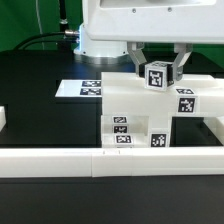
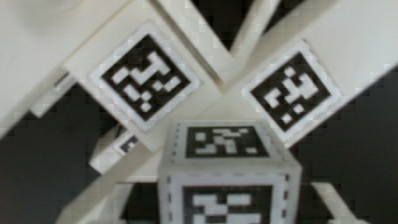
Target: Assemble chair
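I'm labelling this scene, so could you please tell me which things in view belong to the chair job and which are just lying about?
Job: part-built chair; post, held in the claw.
Lying about: marker board; rails.

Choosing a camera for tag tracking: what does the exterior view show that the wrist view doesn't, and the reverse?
Exterior only: the arm, the marker board, the front rail, and the end effector gripping the post. Wrist only: the post's top tag close up, with two tilted tagged faces behind it. Both: the post and tagged chair parts.
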`<state>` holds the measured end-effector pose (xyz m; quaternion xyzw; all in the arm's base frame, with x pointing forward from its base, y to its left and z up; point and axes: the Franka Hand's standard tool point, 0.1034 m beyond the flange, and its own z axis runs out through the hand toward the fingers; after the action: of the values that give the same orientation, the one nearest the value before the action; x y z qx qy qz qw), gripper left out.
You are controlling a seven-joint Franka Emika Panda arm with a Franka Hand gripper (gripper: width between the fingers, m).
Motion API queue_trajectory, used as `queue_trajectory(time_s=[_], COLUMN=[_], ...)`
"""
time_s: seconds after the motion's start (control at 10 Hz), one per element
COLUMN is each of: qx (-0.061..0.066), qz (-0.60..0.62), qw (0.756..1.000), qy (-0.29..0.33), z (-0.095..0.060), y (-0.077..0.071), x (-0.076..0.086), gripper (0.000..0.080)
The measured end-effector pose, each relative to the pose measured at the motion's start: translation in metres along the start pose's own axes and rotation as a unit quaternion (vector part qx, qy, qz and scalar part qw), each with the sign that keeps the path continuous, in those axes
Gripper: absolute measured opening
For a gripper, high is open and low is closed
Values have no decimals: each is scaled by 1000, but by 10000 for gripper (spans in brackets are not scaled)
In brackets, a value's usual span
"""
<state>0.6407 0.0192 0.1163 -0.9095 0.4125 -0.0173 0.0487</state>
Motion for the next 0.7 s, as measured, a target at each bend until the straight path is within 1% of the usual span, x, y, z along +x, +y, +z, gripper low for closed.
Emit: queue_trajectory(time_s=[0.1, 0.4, 0.6, 0.7], qx=[0, 4, 8, 15], qz=[57, 146, 218, 287], qw=[998, 989, 976, 958], qy=[1, -4, -9, -20], z=[0, 0, 1, 1], y=[0, -2, -3, -2], x=[0, -2, -3, -3], gripper=[284, 284, 284, 285])
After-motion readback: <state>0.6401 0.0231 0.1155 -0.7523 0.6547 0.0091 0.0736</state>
